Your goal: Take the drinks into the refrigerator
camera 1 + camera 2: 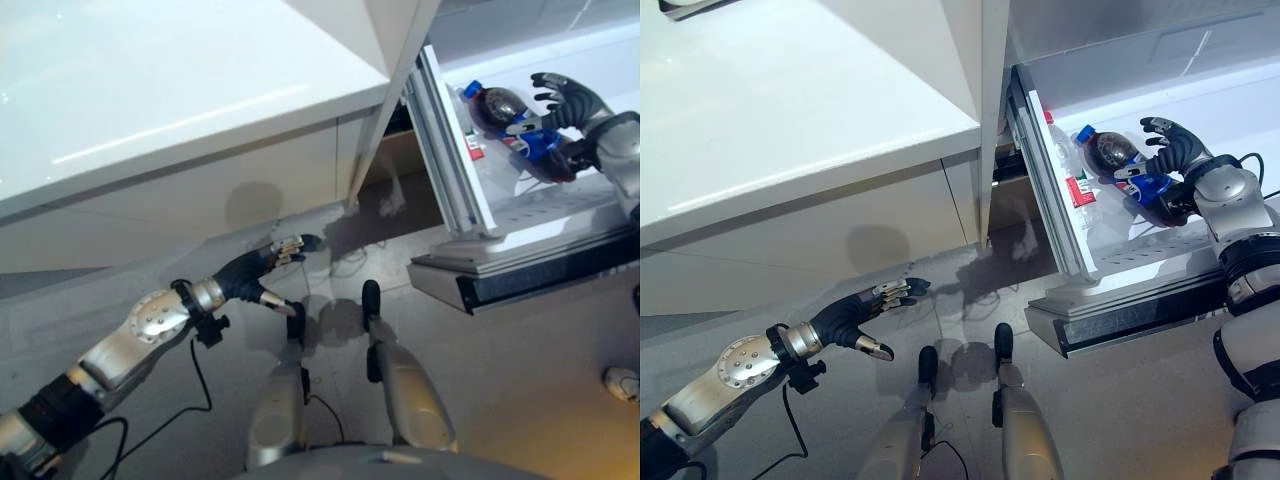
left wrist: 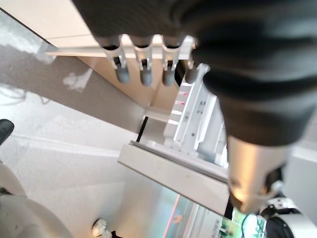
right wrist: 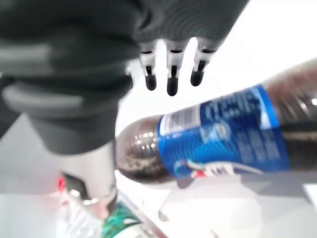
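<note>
Right hand over a cola bottle in the open refrigerator drawer.

At the upper right of the head views, the dark cola bottle [image 1: 1127, 168] with a blue label and blue cap lies on its side in the pulled-out refrigerator drawer [image 1: 1110, 290], beside a clear bottle [image 1: 1068, 170] with a red label. The right hand [image 1: 1175, 150] rests above it, fingers [image 3: 171, 74] straight and spread, not curled round it. At lower left, the left hand [image 1: 255, 275] hangs above the floor [image 1: 520, 370], fingers relaxed and holding nothing, below the white desk [image 1: 150, 90].
</note>
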`<state>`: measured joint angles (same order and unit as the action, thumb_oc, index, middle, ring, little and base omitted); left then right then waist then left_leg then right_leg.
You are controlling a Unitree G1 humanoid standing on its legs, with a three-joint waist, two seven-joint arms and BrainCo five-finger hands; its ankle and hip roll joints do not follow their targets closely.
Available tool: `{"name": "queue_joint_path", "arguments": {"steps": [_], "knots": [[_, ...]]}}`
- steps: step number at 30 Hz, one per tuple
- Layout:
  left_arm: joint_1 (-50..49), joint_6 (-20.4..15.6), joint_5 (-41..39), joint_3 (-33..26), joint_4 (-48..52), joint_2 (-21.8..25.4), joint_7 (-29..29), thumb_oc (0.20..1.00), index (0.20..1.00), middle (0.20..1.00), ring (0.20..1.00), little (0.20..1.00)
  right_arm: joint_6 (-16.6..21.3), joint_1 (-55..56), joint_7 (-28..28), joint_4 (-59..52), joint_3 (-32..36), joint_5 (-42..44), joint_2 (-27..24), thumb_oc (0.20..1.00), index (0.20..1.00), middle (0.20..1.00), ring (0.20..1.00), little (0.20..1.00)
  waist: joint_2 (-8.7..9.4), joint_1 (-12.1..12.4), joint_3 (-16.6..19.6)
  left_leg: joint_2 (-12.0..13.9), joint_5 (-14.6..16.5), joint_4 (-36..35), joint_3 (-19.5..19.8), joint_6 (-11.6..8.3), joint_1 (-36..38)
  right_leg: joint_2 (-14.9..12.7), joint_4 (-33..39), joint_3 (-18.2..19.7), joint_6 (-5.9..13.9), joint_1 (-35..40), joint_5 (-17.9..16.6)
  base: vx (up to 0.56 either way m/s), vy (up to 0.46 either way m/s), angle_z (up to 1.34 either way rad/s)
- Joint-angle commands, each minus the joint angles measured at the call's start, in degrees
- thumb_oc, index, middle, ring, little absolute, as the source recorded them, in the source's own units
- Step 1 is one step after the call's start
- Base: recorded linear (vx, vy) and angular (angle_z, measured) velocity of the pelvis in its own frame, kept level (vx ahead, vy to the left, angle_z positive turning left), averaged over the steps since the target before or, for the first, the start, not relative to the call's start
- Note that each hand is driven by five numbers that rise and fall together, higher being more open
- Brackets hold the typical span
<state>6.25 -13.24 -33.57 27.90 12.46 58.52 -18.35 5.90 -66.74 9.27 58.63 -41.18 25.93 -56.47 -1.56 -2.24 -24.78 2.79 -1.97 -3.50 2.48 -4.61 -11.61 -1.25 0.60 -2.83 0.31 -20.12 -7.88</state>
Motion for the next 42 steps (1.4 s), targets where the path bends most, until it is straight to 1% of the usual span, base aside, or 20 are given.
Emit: {"name": "queue_joint_path", "arguments": {"steps": [1,10,13,17,18,19,20,21,22,24,26,31,32,33,34,36,38,40,41,42], "knots": [[-2.76,-2.90,1.12,-3.81,5.58,-1.01,0.30,1.000,1.000,1.000,1.000,1.000,1.89,-6.51,-2.13,-1.61,-1.80,1.61,-0.59,1.000,1.000,1.000,1.000,1.000,2.18,-0.38,0.50,-0.81,-2.21,-1.03,1.44,1.28,0.97,1.11,-13.61,-0.67,2.91,-4.22,8.51,0.00,0.000,0.00],[-0.43,-3.13,0.19,-2.51,4.76,0.30,-0.56,1.000,1.000,1.000,1.000,1.000,3.33,-1.82,-1.00,-15.89,0.06,7.84,-8.26,1.000,1.000,1.000,1.000,1.000,3.48,-1.43,2.65,-1.16,-0.57,0.58,1.22,1.52,2.21,0.69,-13.05,-0.40,2.98,-2.06,8.51,0.00,0.008,0.00],[-0.03,-3.32,-0.17,-2.38,4.25,0.10,-0.98,1.000,1.000,1.000,1.000,1.000,4.83,3.11,-0.59,-25.15,3.58,11.87,-12.53,1.000,1.000,1.000,1.000,1.000,3.99,-2.33,4.13,-1.41,0.43,1.84,0.90,1.65,2.78,0.43,-11.84,-0.08,3.18,-0.32,8.06,0.01,0.023,0.00],[-1.42,-3.33,0.11,-3.99,3.78,-0.20,-0.85,1.000,1.000,1.000,1.000,1.000,6.45,14.97,-0.73,-36.30,13.55,13.78,-15.67,1.000,1.000,1.000,1.000,1.000,4.49,-3.00,5.44,-1.36,0.99,2.21,0.45,1.84,3.76,0.44,-11.22,0.33,3.38,1.01,7.77,0.04,0.036,-0.03],[-2.54,-3.34,-0.23,-5.17,2.92,-1.95,-0.86,1.000,1.000,1.000,1.000,1.000,8.13,23.71,-0.21,-40.37,20.39,16.15,-14.93,1.000,1.000,1.000,1.000,1.000,4.18,-4.25,6.62,-1.36,1.37,2.16,0.30,1.97,4.68,0.27,-10.43,0.60,3.56,2.29,7.77,0.07,0.034,-0.09],[-2.79,-3.43,-0.06,-5.24,2.60,-2.18,-0.78,1.000,1.000,1.000,1.000,1.000,8.74,29.01,-0.48,-43.37,25.21,15.41,-14.59,1.000,1.000,1.000,1.000,1.000,4.29,-4.25,7.08,-1.33,1.49,2.00,0.21,2.03,5.21,0.16,-9.90,0.50,3.65,3.02,7.73,0.07,0.034,-0.04],[-2.60,-3.42,-0.05,-4.91,2.65,-1.94,-0.79,1.000,1.000,1.000,1.000,1.000,8.64,30.41,-0.54,-43.91,26.49,15.26,-14.55,1.000,1.000,1.000,1.000,1.000,4.43,-3.97,7.08,-1.31,1.49,1.97,0.26,2.03,5.29,0.16,-9.80,0.45,3.65,3.14,7.70,0.07,0.053,-0.04],[-4.14,-3.68,0.03,-6.59,1.88,-3.58,-0.98,1.000,1.000,1.000,1.000,1.000,10.61,39.99,-0.19,-48.41,34.64,15.93,-11.40,1.000,1.000,1.000,1.000,1.000,4.02,-5.05,8.13,-1.40,1.79,1.68,0.03,2.30,6.31,0.10,-9.05,0.66,3.95,4.22,7.64,0.07,0.055,0.00],[-4.37,-3.72,-0.01,-6.54,1.77,-3.36,-1.18,1.000,1.000,1.000,1.000,1.000,11.01,44.53,-0.28,-49.50,38.35,15.28,-9.83,1.000,1.000,1.000,1.000,1.000,4.11,-4.79,8.50,-1.43,1.96,1.60,-0.04,2.40,6.70,0.04,-8.75,0.75,4.03,4.63,7.61,0.08,0.079,-0.05],[-4.52,-3.84,-0.03,-6.70,1.50,-3.53,-1.27,1.000,1.000,1.000,1.000,1.000,11.22,48.89,-0.43,-51.90,41.91,13.86,-8.62,1.000,1.000,1.000,1.000,1.000,4.12,-4.65,9.02,-1.56,2.17,1.48,-0.30,2.49,7.17,0.07,-8.33,0.96,4.16,5.13,7.46,0.05,0.047,-0.06],[-6.45,-4.23,0.10,-8.39,1.05,-4.83,-1.60,1.000,1.000,1.000,1.000,1.000,12.67,56.36,-0.18,-55.00,47.65,13.47,-3.95,1.000,1.000,1.000,1.000,1.000,3.75,-5.11,10.36,-1.75,2.65,1.25,-0.85,2.74,8.20,-0.14,-7.29,1.28,4.42,6.41,7.18,0.07,0.056,-0.08],[-10.00,-4.97,0.39,-10.73,0.64,-6.74,-1.73,1.000,1.000,1.000,1.000,1.000,14.13,63.80,0.30,-59.04,52.21,13.02,3.32,1.000,1.000,1.000,1.000,1.000,3.64,-5.20,11.85,-1.98,3.04,0.79,-2.13,3.08,9.20,0.06,-6.19,2.45,4.70,7.22,6.48,0.04,0.037,-0.18],[-12.08,-5.27,0.81,-12.34,0.19,-7.77,-1.57,1.000,1.000,1.000,1.000,1.000,14.59,67.11,0.37,-60.61,54.08,11.46,6.16,1.000,1.000,1.000,1.000,1.000,3.50,-5.47,12.64,-1.96,3.15,0.37,-2.44,3.27,9.87,0.08,-5.87,2.68,4.79,7.67,6.39,0.04,0.019,-0.08],[-12.18,-5.27,0.83,-12.34,0.24,-7.73,-1.58,1.000,1.000,1.000,1.000,1.000,14.52,67.34,0.31,-60.84,54.19,11.36,6.26,1.000,1.000,1.000,1.000,1.000,3.52,-5.41,12.69,-1.95,3.13,0.31,-2.46,3.27,9.93,0.09,-5.82,2.70,4.80,7.72,6.38,0.08,0.037,-0.08],[-13.77,-5.42,0.86,-13.85,-0.14,-8.65,-1.77,1.000,1.000,1.000,1.000,1.000,15.03,69.59,0.65,-61.17,55.51,11.15,9.28,1.000,1.000,1.000,1.000,1.000,3.39,-5.73,13.40,-2.03,3.33,0.02,-2.72,3.38,10.42,0.09,-5.39,3.01,4.90,8.17,6.27,0.06,0.026,-0.08],[-14.60,-5.67,0.95,-14.75,-0.04,-8.93,-1.79,1.000,1.000,1.000,1.000,1.000,15.30,70.81,0.59,-61.69,56.04,10.06,10.17,1.000,1.000,1.000,1.000,1.000,3.42,-5.83,13.80,-2.06,3.42,-0.15,-2.96,3.43,10.68,0.11,-5.09,3.25,4.98,8.37,6.11,0.05,0.027,-0.10],[-16.55,-6.14,0.83,-16.70,-0.48,-10.07,-1.80,1.000,1.000,1.000,1.000,1.000,16.31,73.16,-0.02,-60.62,57.29,9.08,14.12,1.000,1.000,1.000,1.000,1.000,3.40,-6.19,14.62,-2.14,3.74,-0.16,-3.59,3.60,11.02,0.23,-4.95,3.78,5.11,8.54,6.08,0.03,0.027,-0.11],[-17.45,-6.34,0.84,-17.66,-0.53,-10.42,-1.72,1.000,1.000,1.000,1.000,1.000,16.62,74.00,-0.18,-59.92,57.38,8.60,15.62,1.000,1.000,1.000,1.000,1.000,3.39,-6.27,14.84,-2.15,3.82,-0.20,-3.84,3.60,11.25,0.26,-5.00,3.99,5.16,8.64,6.12,0.03,0.019,-0.06],[-18.91,-6.68,1.16,-19.30,-1.08,-11.08,-1.37,1.000,1.000,1.000,1.000,1.000,16.77,76.41,0.01,-58.45,57.45,7.72,17.84,0.708,0.708,0.708,0.708,0.708,3.32,-6.52,15.17,-2.15,3.95,-0.23,-4.21,3.65,11.58,0.28,-5.11,4.19,5.25,8.77,6.16,0.04,0.024,-0.08],[-19.03,-6.68,1.16,-19.35,-1.02,-11.04,-1.37,1.000,1.000,1.000,1.000,1.000,16.78,76.47,-0.01,-58.49,57.40,7.67,17.89,0.533,0.533,0.533,0.533,0.533,3.36,-6.51,15.22,-2.14,3.96,-0.25,-4.23,3.65,11.62,0.30,-5.11,4.22,5.25,8.79,6.17,0.04,0.028,-0.14]]}}
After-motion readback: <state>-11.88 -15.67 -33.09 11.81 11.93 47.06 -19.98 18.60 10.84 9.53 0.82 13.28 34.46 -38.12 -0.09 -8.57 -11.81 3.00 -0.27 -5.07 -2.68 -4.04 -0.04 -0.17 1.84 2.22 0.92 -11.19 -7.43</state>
